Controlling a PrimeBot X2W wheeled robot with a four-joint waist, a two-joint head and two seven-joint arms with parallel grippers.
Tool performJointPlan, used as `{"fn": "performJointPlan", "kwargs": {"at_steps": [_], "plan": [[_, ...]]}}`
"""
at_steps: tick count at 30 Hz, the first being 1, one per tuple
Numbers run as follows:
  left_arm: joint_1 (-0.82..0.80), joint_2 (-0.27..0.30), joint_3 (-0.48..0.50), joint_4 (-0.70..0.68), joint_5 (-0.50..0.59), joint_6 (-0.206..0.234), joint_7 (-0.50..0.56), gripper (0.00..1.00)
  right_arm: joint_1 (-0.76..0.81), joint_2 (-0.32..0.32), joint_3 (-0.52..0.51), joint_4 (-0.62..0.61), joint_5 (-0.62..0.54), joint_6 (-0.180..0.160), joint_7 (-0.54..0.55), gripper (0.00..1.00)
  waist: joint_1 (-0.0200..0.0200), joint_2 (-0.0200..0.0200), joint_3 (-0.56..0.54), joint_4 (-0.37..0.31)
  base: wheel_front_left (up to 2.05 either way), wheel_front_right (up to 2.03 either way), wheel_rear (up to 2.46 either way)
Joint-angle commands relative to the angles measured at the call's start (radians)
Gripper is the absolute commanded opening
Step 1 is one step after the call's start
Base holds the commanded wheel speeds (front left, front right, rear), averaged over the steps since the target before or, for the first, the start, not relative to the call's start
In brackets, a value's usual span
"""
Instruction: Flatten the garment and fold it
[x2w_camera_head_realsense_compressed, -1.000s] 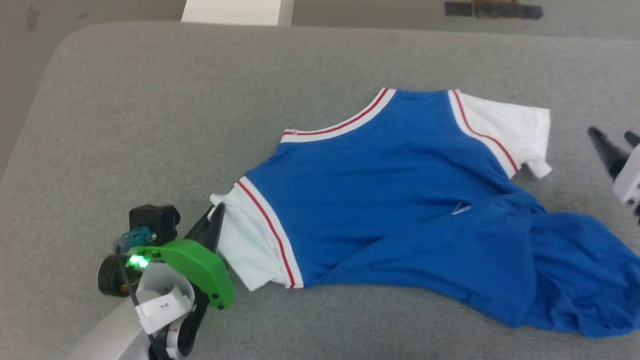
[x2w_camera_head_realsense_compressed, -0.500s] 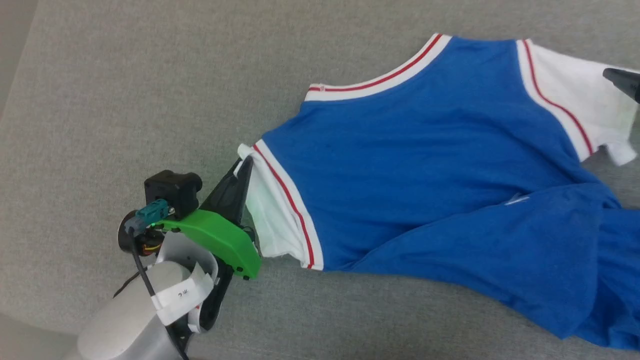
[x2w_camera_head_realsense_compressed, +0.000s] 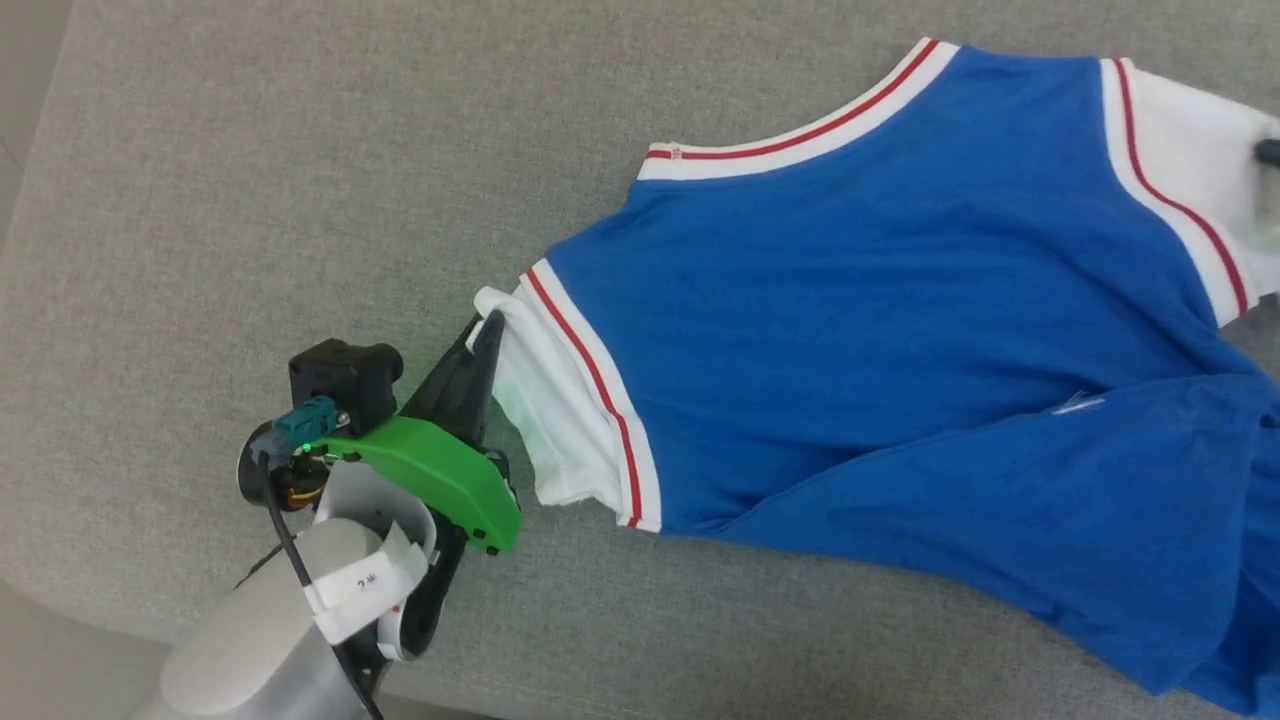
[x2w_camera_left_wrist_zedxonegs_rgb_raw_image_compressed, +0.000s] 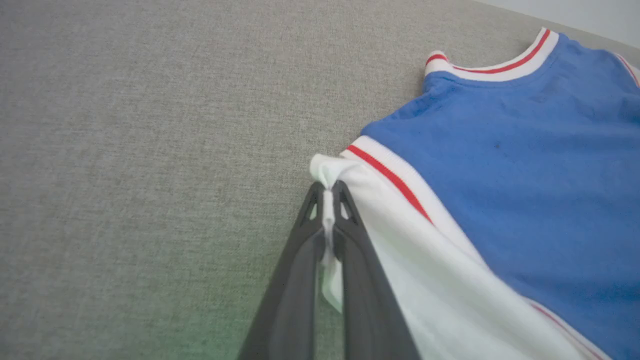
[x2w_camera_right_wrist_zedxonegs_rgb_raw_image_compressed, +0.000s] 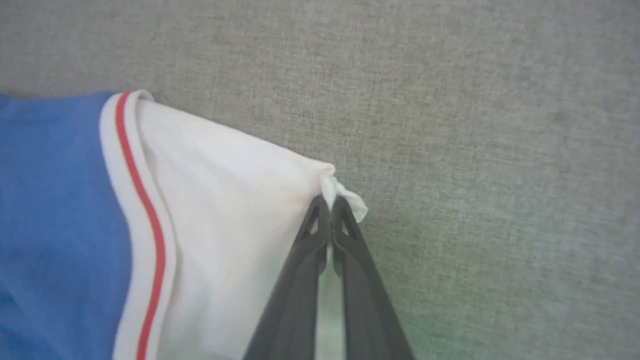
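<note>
The garment (x2w_camera_head_realsense_compressed: 850, 330) lies on a grey cloth-covered surface (x2w_camera_head_realsense_compressed: 250, 200), spread across its right half, with the plain blue side up and the red-and-white collar trim (x2w_camera_head_realsense_compressed: 800, 135) toward the far side. The upper part is quite flat. The lower part of the blue body is folded over itself in a thick diagonal fold and runs out of the head view at the lower right. The left gripper (x2w_camera_left_wrist_zedxonegs_rgb_raw_image_compressed: 327, 189) is closed on the outer edge of the white left sleeve (x2w_camera_head_realsense_compressed: 550, 420); in the left wrist view a thin strip of white cloth is pinched between its two dark fingers, and the sleeve corner stands a little above the tips. The right gripper (x2w_camera_right_wrist_zedxonegs_rgb_raw_image_compressed: 330, 201) is also closed, holding the outer corner of the white right sleeve (x2w_camera_right_wrist_zedxonegs_rgb_raw_image_compressed: 225, 225), with a small bunch of cloth coming out beyond the fingertips. On the outer side of each sleeve edge the grey surface is bare: there is wide free room to the left of the left gripper and beyond it, and also past the right sleeve corner in the right wrist view. The near edge of the surface, with its rounded corner, passes just under the left forearm (x2w_camera_head_realsense_compressed: 260, 660), and a pale floor (x2w_camera_head_realsense_compressed: 50, 670) is visible there.
</note>
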Motion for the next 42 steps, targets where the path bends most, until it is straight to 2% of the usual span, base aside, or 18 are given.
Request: {"fn": "performJointPlan", "kwargs": {"at_steps": [1,5,15,21,25,33,39,42], "plan": [[-0.004,0.004,0.006,0.008,-0.008,-0.007,-0.004,0.0,0.071,0.051,0.04,0.025,0.014,-0.001,0.009,0.0,-0.0001,0.012,-0.02,-0.008,0.0,0.0,0.0],[-0.001,0.018,0.017,0.023,-0.013,-0.007,-0.008,0.0,0.072,0.033,0.08,-0.002,0.026,-0.001,-0.043,0.0,-0.0001,0.012,-0.076,-0.023,0.0,0.0,0.0],[-0.022,0.103,0.063,0.07,-0.03,-0.012,0.017,0.0,0.121,0.013,0.165,-0.01,0.035,-0.001,-0.302,0.0,-0.0001,0.012,-0.298,-0.112,0.0,0.0,0.0],[-0.096,0.15,0.098,0.143,-0.06,-0.055,0.069,0.0,0.145,-0.006,0.189,0.015,0.034,-0.001,-0.419,0.0,-0.0001,0.012,-0.402,-0.167,0.0,0.0,0.0],[-0.2,0.15,0.109,0.249,-0.069,-0.107,0.107,0.0,0.124,-0.014,0.194,0.038,0.021,-0.001,-0.487,0.0,-0.0001,0.012,-0.437,-0.2,0.0,0.0,0.0],[-0.494,0.102,0.103,0.49,-0.019,-0.203,0.144,0.0,-0.032,-0.019,0.196,0.079,-0.062,-0.001,-0.614,0.0,-0.0001,0.012,-0.378,-0.256,0.0,0.0,0.0],[-0.761,0.065,0.128,0.639,0.028,-0.243,0.109,0.0,-0.242,-0.019,0.163,0.099,-0.16,-0.001,-0.737,0.0,-0.0001,0.012,-0.246,-0.285,0.0,0.0,0.0],[-0.89,0.052,0.148,0.689,0.046,-0.25,0.079,0.0,-0.353,-0.007,0.146,0.103,-0.206,-0.001,-0.795,0.0,-0.0001,0.012,-0.174,-0.294,0.0,0.0,0.0]]}}
